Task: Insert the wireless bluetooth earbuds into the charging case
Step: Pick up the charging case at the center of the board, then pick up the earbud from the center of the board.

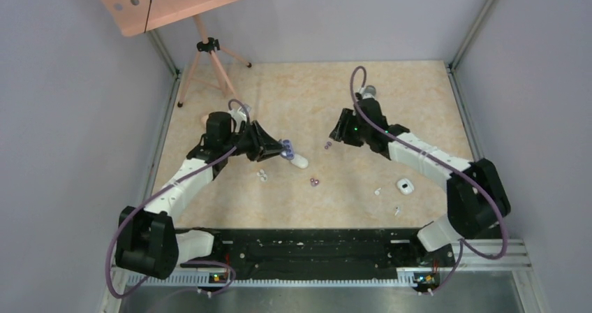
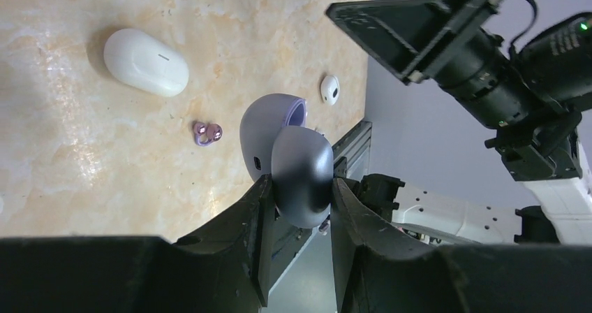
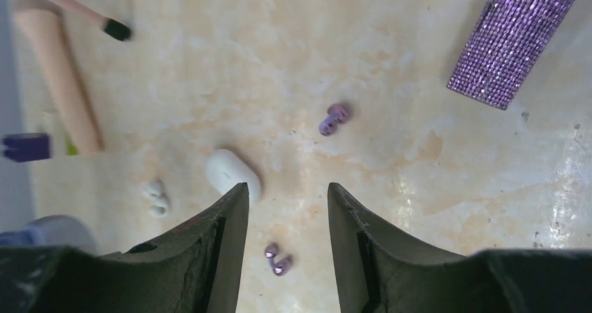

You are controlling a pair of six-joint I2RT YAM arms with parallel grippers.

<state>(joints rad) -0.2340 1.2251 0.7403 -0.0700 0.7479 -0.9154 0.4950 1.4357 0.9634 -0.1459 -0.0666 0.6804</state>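
The left claw (image 2: 300,187) is clamped on the open purple case (image 2: 265,128), with a purple earbud (image 2: 207,133) on the desk (image 2: 70,159) just beside it, while the right claw (image 3: 287,194) hangs spread and empty over a second purple earbud (image 3: 277,259).

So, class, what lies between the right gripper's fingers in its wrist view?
One purple earbud, framed by the open right gripper in the right wrist view.

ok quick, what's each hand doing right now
left hand: closed on the purple charging case, whose lid is open
right hand: open, holding nothing
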